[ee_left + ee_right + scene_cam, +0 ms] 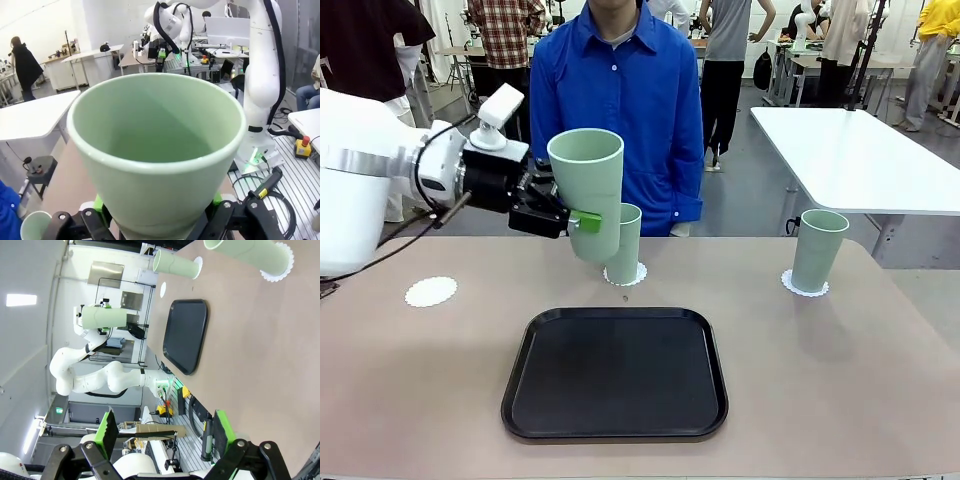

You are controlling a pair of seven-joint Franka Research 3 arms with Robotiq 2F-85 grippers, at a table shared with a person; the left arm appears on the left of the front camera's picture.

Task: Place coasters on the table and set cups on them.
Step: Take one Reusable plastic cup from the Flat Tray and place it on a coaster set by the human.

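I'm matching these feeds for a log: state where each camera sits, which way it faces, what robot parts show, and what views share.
Front: fixed between the arms, facing the person across the table; left gripper holds a cup.
Left wrist: on the left arm, looking along its fingers into that cup.
Right wrist: rolled sideways on the right arm, facing the table; open right gripper low.
Shared: black tray, front and right wrist.

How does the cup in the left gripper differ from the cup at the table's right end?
The held cup is in the air and tilted, clamped by the left gripper; the right-end cup stands upright and free on a coaster. Both are pale mint-green, handleless tumblers.
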